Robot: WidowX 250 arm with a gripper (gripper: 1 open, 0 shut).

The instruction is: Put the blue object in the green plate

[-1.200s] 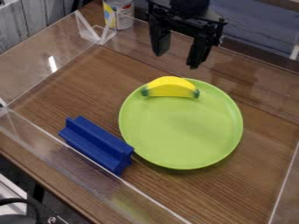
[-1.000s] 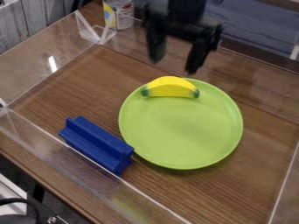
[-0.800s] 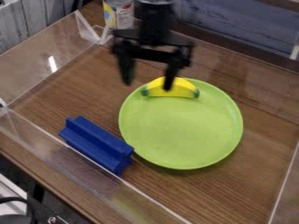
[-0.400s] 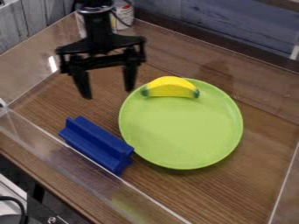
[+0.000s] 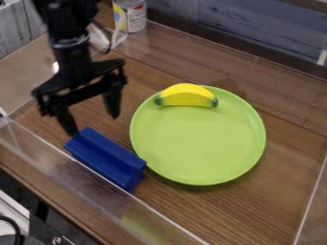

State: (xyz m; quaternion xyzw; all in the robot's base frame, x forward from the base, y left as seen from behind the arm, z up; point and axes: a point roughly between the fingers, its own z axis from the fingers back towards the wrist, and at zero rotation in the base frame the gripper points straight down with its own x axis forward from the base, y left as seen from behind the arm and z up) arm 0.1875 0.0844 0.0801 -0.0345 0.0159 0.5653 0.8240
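Blue bar waits on the table while the open claw hangs over it.

Black and wide open, the claw holds nothing. It points down, and its two fingers stand far apart, just above the top end of the blue bar, most likely so they can go down on each side of it and squeeze. The bar lies flat on the brown wood table, slanted, with its lower end right beside the left edge of the green plate. It is not on the plate yet. A small yellow banana toy already sits at the back of the plate, so the bar should go in the bare front part. A can stands far at the back; its label is too small to read. Clear walls go around the table.
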